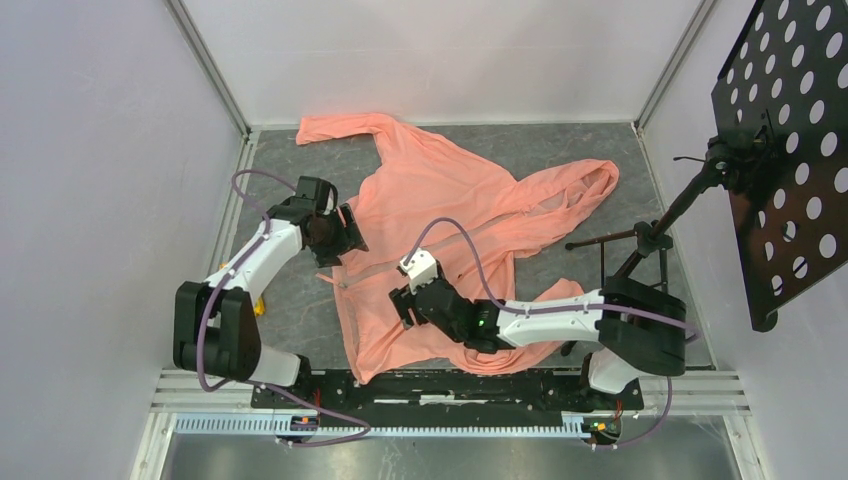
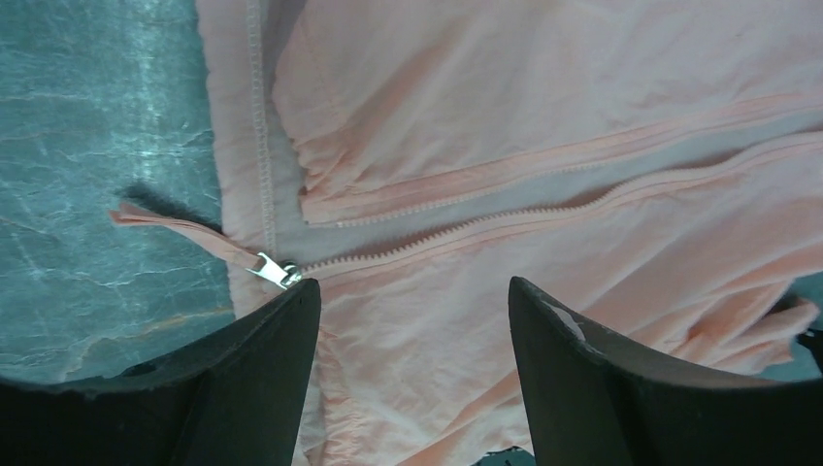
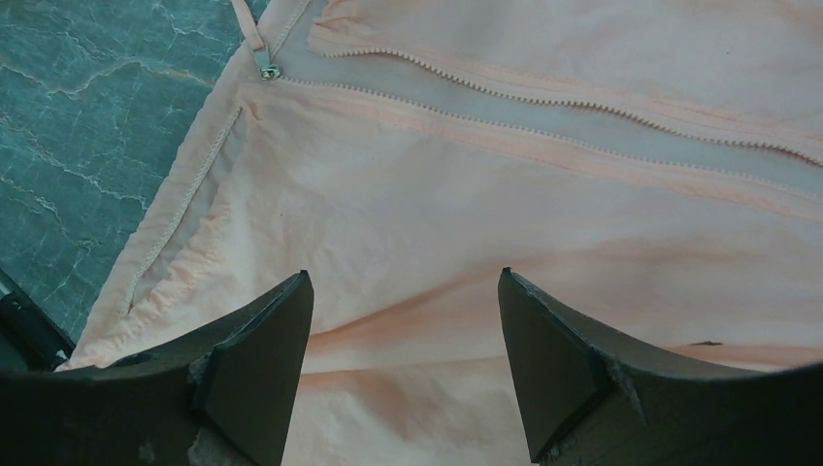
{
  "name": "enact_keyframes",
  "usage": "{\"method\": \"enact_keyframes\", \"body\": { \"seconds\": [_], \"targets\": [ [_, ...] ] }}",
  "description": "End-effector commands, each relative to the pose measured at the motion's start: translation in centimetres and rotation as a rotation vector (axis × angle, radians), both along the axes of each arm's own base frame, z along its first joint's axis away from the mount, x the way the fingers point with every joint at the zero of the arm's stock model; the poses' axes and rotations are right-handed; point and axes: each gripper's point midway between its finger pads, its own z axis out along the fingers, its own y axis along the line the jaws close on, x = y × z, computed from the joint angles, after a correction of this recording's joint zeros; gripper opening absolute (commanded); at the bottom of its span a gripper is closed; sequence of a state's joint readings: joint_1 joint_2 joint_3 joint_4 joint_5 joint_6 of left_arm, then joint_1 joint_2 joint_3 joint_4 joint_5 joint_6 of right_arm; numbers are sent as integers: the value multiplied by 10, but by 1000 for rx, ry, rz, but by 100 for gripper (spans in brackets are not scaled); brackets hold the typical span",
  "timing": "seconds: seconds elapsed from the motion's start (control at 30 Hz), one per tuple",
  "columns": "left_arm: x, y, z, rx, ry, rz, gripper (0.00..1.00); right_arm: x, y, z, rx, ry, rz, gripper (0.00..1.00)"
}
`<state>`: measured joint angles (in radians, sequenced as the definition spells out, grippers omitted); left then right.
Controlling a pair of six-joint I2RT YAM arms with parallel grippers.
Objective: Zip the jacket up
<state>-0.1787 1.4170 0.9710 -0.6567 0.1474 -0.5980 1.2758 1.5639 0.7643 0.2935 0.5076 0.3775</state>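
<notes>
jacket (image 1: 450,220) lies flat and rumpled across the middle of the table (image 1: 290,320). one sleeve reaches the far-left corner, the hood points to the right edge, and the hem end runs from mid-left down to the near edge. front faces up and the zip is undone.

zip slider (image 2: 278,272) sits at the hem end, on the side of the jacket nearest the left edge. its pink pull strap (image 2: 175,228) trails off the fabric onto bare table. the slider is on one row of teeth only. the other row ends just beside it and the two rows run apart toward the hood, with a strip of lining showing between them.

left gripper (image 1: 348,235) is over the left edge of the jacket, just beside the slider. fingers (image 2: 262,379) released, spread wide, nothing between them. in the left wrist view the slider shows right at the tip of one finger; can't tell if it's touching.

right gripper (image 1: 402,306) is over the front panel nearer the near edge, pointing toward the hem. fingers (image 3: 243,369) released too, only flat fabric in the gap. the slider is up in the far-left of the right wrist view, apart from the fingertips. can't tell if the tips press the cloth.

black perforated panel (image 1: 790,150) on a stand sits off the right edge.
</notes>
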Motion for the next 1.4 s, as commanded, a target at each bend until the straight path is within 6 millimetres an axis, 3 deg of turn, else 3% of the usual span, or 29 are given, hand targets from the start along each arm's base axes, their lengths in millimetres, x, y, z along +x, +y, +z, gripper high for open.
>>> {"method": "enact_keyframes", "body": {
  "seconds": [0.0, 0.23, 0.57, 0.73, 0.8, 0.87, 1.0, 1.13, 1.23, 1.37],
  "targets": [
    [9, 21, -1, 128, -19, -37, 77, 4, 26, 6, 31, -10, 11, 76],
    [11, 36, -16, 218, 10, -99, 81, 12, 52, -13, -36, -35, 21, 77],
    [6, 40, -18, 109, -26, 9, 78, 22, 47, -18, -51, -61, -26, 79],
    [-7, 26, -33, -3, 31, 34, 70, 27, 25, -36, -56, -36, -63, 67],
    [-12, 22, -39, -39, 35, 62, 70, 29, 14, -45, -74, -28, -74, 53],
    [-14, 19, -44, -64, 26, 93, 70, 30, 0, -55, -95, -15, -91, 48],
    [-16, 16, -50, -92, 21, 117, 69, 32, -33, -69, -122, 3, -126, 48],
    [-19, 12, -49, -114, 31, 108, 60, 33, -59, -77, -163, -4, -132, 49],
    [-22, 8, -46, -129, 26, 99, 60, 36, -69, -78, -210, -30, -125, 51],
    [-24, 5, -34, -153, 2, 91, 60, 39, -69, -69, -232, -51, -98, 54]
  ]
}}
